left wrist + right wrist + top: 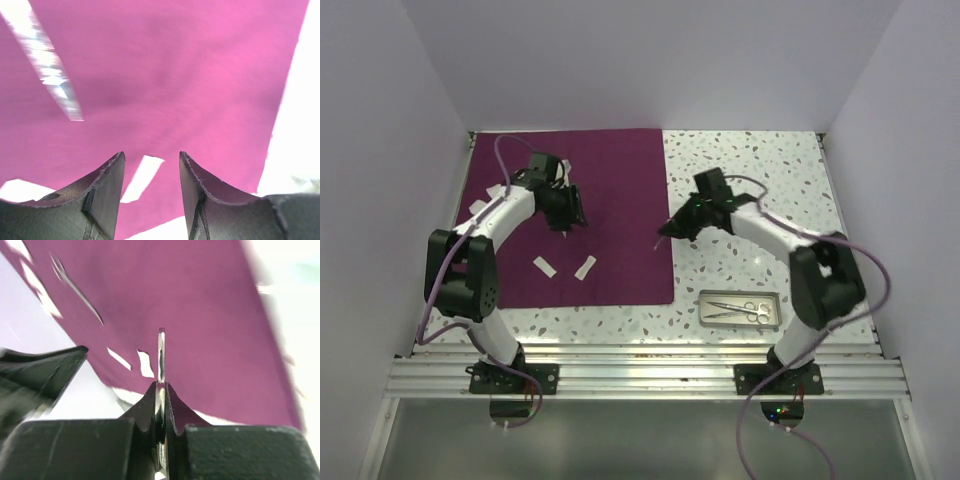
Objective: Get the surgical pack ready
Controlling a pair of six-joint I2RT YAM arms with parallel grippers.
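My right claw [161, 386] is clamped on a thin steel instrument [161, 347] at the cloth's [620, 180] right edge. My left claw [151, 160] is open above the cloth, gauze pads [544, 265] nearby.

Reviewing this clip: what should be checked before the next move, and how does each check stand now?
1. Right gripper clamped on silver instrument: ok.
2. Left gripper open, nothing between its fingers: ok.
3. Purple cloth spread flat: ok.
4. Gauze pads lying on the cloth: ok.
5. Steel tray ready for the held instrument: ok, it already holds a scissor-like instrument.
6. Held instrument's tip clear of the cloth: cannot tell.
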